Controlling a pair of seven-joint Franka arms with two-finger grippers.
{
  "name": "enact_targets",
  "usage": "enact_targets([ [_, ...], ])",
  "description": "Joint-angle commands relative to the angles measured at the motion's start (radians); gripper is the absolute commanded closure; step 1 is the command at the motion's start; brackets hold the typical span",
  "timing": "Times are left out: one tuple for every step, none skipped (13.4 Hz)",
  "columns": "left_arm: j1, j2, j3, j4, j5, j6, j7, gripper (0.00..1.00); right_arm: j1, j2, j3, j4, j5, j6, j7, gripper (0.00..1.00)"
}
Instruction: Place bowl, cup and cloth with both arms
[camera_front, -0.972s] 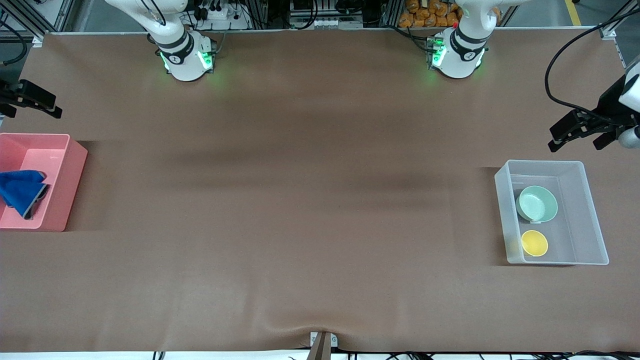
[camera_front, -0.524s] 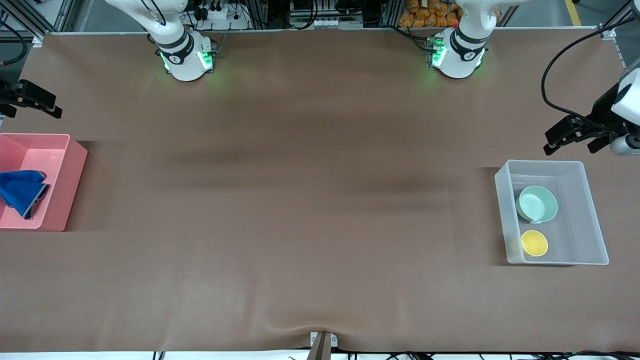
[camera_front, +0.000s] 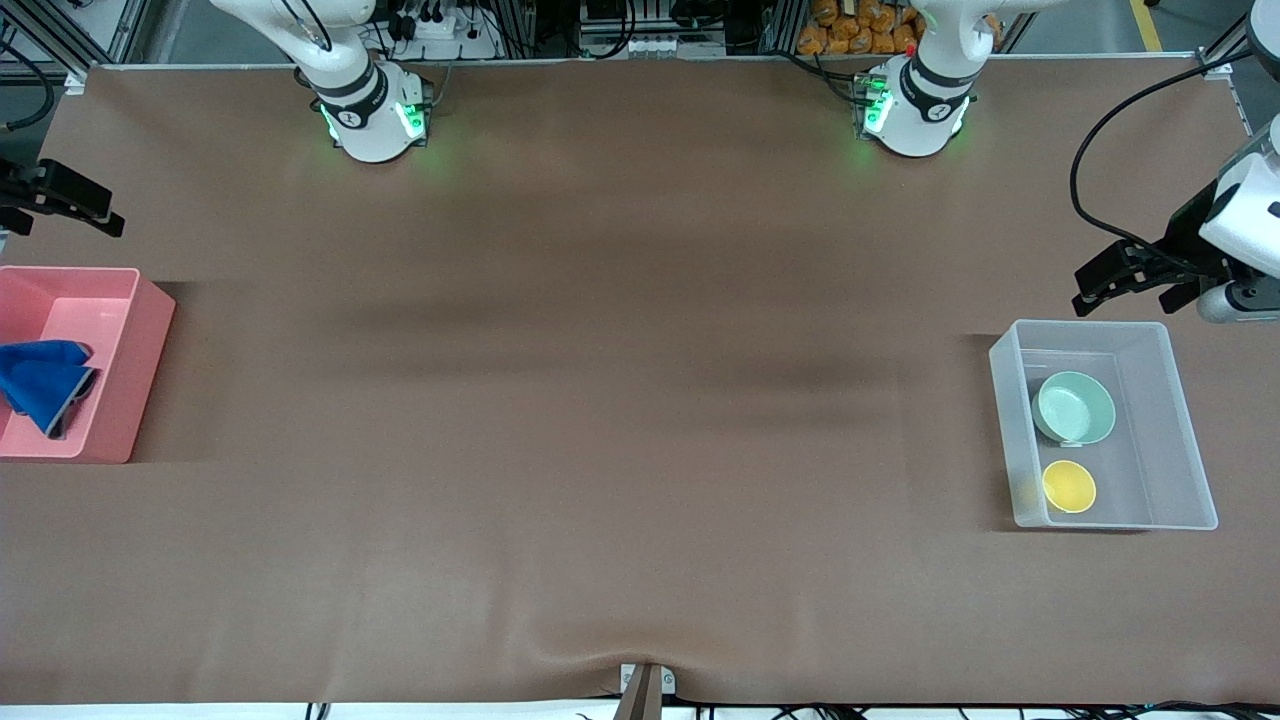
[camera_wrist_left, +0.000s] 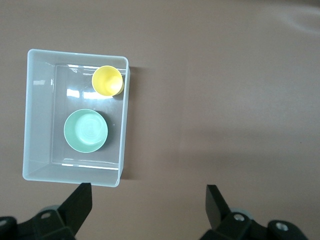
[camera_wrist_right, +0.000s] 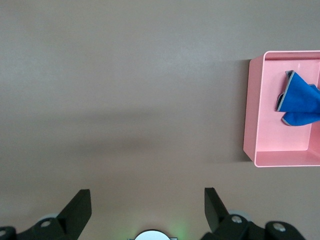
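Observation:
The mint-green bowl (camera_front: 1074, 407) and the yellow cup (camera_front: 1069, 486) sit in a clear plastic bin (camera_front: 1180, 430) at the left arm's end of the table; the cup is nearer the front camera. Both show in the left wrist view, bowl (camera_wrist_left: 86, 131) and cup (camera_wrist_left: 107, 80). The blue cloth (camera_front: 40, 382) lies in a pink bin (camera_front: 140, 340) at the right arm's end, also in the right wrist view (camera_wrist_right: 300, 100). My left gripper (camera_front: 1110, 280) is open and empty, up in the air by the clear bin's edge. My right gripper (camera_front: 85, 210) is open and empty, above the table by the pink bin.
The brown table mat stretches between the two bins. A grey bracket (camera_front: 645, 685) sits at the table's front edge. The two arm bases (camera_front: 375, 120) (camera_front: 915, 110) glow green along the back edge. A black cable (camera_front: 1100, 130) hangs by the left arm.
My left gripper has drifted a little toward the table's middle and down in the front view. The right gripper, bowl, cup and cloth have not moved.

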Motion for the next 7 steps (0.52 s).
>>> enact_targets([
  [-0.017, 0.008, 0.015, 0.017, -0.014, -0.017, -0.010, 0.00, 0.016, 0.004, -0.011, 0.009, 0.011, -0.006, 0.015, 0.00],
  [-0.017, 0.008, 0.015, 0.017, -0.014, -0.017, -0.010, 0.00, 0.017, 0.004, -0.011, 0.009, 0.011, -0.006, 0.015, 0.00],
  [-0.017, 0.008, 0.015, 0.016, -0.014, -0.017, -0.012, 0.00, 0.017, 0.004, -0.011, 0.009, 0.011, -0.006, 0.015, 0.00],
  [-0.019, 0.008, 0.017, 0.016, -0.012, -0.018, -0.013, 0.00, 0.016, 0.004, -0.011, 0.009, 0.011, -0.006, 0.015, 0.00],
  [-0.022, 0.009, 0.015, 0.016, -0.014, -0.017, -0.013, 0.00, 0.014, 0.004, -0.011, 0.009, 0.009, -0.006, 0.015, 0.00],
  [-0.026, 0.009, 0.017, 0.016, -0.014, -0.018, -0.013, 0.00, 0.014, 0.003, -0.011, 0.009, 0.011, -0.008, 0.015, 0.00],
  [-0.028, 0.009, 0.020, 0.016, -0.012, -0.018, -0.015, 0.00, 0.014, 0.004, -0.011, 0.009, 0.011, -0.008, 0.015, 0.00],
])
